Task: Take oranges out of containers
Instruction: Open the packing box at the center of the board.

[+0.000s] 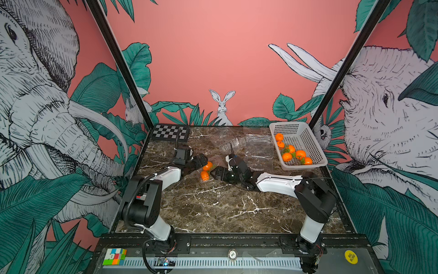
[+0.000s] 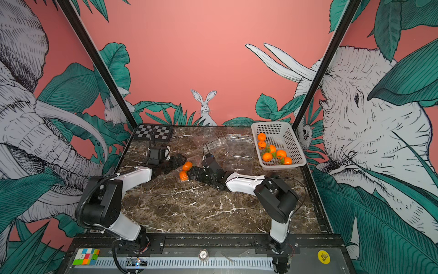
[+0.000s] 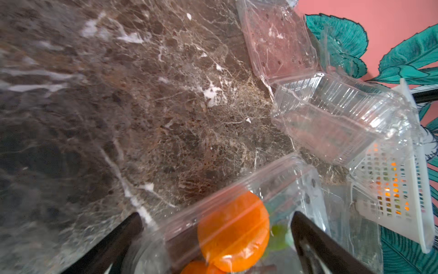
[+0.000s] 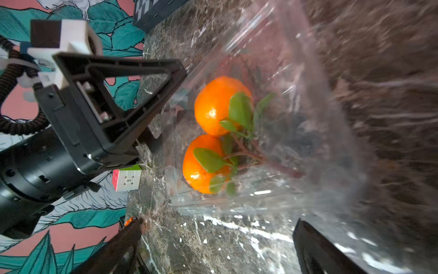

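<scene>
Two oranges with green leaves lie inside a clear container mid-table, seen in both top views. My left gripper comes at it from the left and is open; in the left wrist view its gripper has the container's end and one orange between the spread fingers. My right gripper is open just short of the container's other side, with only marble between its fingers. The right wrist view shows both oranges through the plastic.
Empty clear containers lie open behind the grippers. A white perforated basket at the back right holds several oranges. A chessboard sits at the back left. A colour cube rests on the front rail.
</scene>
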`<control>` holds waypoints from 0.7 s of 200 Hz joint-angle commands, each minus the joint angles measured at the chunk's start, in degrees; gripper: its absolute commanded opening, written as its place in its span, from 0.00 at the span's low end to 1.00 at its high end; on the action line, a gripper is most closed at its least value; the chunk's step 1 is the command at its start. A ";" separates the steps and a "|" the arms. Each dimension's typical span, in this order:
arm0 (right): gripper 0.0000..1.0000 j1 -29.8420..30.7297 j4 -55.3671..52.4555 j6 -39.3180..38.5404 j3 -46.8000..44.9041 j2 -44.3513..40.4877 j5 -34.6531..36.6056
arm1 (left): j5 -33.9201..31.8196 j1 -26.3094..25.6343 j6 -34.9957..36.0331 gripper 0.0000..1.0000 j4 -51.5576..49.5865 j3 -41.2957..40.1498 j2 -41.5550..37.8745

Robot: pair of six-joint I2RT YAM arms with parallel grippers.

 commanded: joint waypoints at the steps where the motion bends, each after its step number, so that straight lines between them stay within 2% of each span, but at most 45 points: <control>1: 0.99 0.57 12.51 7.96 0.65 1.74 0.06 | 6.45 0.25 -3.87 0.99 9.63 -1.01 -0.30; 43: 0.99 0.58 14.39 9.08 -0.36 1.84 0.98 | 8.72 0.16 -7.66 0.99 15.54 -5.75 -1.96; 82: 0.99 -1.08 9.75 6.84 -0.33 -0.14 1.56 | 8.27 -0.54 -10.04 0.99 17.42 -9.62 -4.15; 140: 0.99 -3.92 5.98 4.87 -6.29 -5.71 2.85 | 6.05 -1.26 -10.49 0.99 13.47 -12.77 -10.43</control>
